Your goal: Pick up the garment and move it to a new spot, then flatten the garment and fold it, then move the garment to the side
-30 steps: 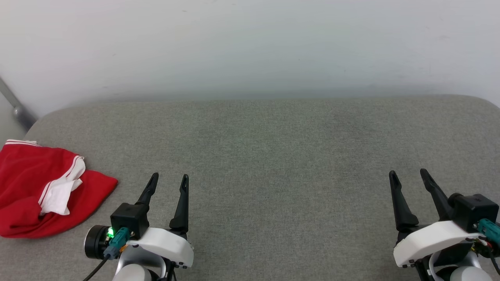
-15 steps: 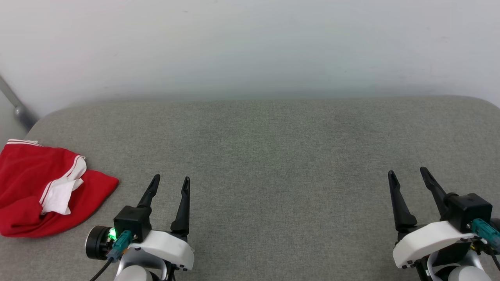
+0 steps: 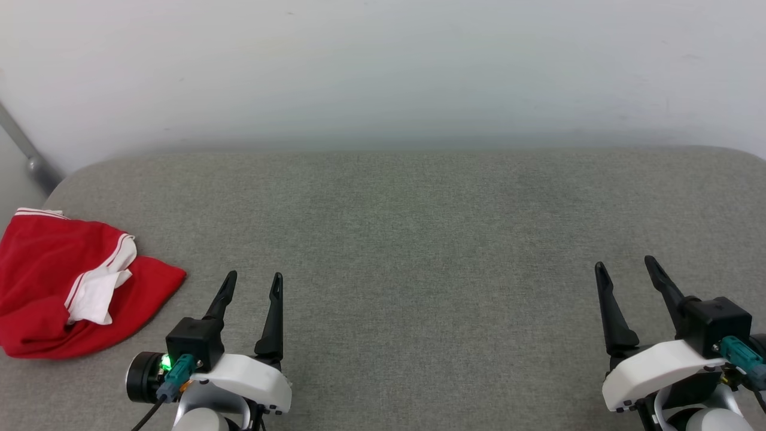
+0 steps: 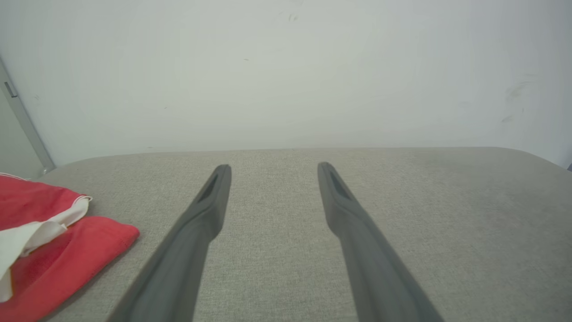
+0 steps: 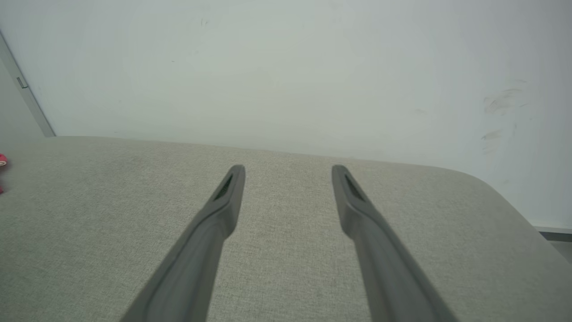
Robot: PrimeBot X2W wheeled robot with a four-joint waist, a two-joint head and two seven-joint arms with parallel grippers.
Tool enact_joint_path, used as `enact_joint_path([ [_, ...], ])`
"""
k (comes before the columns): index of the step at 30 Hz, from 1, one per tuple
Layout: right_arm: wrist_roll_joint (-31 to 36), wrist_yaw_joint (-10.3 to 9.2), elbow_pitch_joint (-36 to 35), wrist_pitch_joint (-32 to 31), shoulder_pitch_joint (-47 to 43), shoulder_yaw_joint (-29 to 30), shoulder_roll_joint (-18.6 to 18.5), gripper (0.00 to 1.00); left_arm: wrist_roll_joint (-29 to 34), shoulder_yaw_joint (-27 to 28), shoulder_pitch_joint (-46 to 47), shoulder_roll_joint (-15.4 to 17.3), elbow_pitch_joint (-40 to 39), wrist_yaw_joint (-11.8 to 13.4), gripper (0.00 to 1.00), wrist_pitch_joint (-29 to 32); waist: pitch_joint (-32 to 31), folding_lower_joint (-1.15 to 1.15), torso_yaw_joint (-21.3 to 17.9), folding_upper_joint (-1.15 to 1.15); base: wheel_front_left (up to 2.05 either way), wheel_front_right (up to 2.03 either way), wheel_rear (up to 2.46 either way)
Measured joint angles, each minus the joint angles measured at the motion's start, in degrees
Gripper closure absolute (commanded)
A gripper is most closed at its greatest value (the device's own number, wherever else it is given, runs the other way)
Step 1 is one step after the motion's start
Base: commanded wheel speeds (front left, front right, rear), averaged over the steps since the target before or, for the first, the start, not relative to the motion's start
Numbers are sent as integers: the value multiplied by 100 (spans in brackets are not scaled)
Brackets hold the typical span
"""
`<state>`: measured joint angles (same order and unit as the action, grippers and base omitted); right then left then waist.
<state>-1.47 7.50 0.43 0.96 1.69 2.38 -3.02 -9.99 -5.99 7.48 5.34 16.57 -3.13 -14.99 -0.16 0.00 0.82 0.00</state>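
The garment (image 3: 48, 299) lies crumpled, soft and light (likely to droop); its red corner near the left hand (image 3: 254, 276) looks graspable. That hand and the right hand (image 3: 625, 263) stand open.

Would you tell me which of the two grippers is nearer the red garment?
The left gripper: it hangs open just right of the garment, not touching it, while the right gripper is far across the grey surface.
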Motion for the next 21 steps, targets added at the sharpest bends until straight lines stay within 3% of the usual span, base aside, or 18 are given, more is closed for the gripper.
enact_joint_path([
  [9, 2, 0, -7, 9, 7, -15, 0, 0, -78, 163, 91, -62, 126, 42, 0, -7, 44, 0, 272, 0, 0, 0, 0],
  [21, -4, 0, -36, 0, 105, -308, 3, 0, -272, 633, 229, -82, 144, 127, 0, -8, 148, 0, 1327, 0, 0, 0, 0],
])
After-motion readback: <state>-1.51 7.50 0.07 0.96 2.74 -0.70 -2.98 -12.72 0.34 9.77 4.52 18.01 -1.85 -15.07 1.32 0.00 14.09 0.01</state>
